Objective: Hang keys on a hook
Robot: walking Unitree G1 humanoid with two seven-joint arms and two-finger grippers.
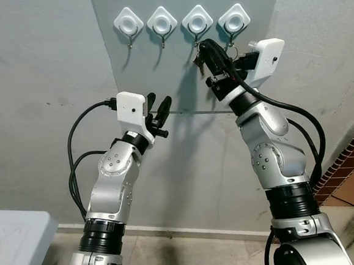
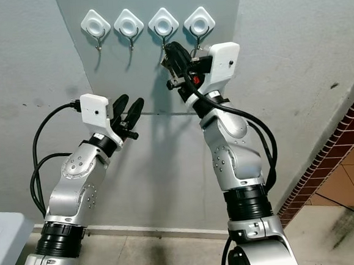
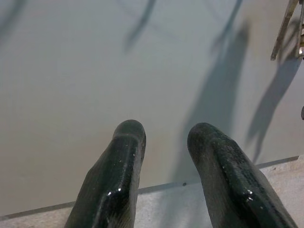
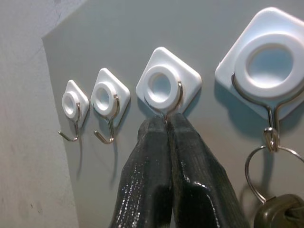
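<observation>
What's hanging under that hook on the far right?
From the rightmost hook a metal key ring hangs on its wire, with a dark key head below it. The rest of the keys runs past the picture's edge. The right gripper, fingers together, covers the neighbouring hook's tip.
</observation>
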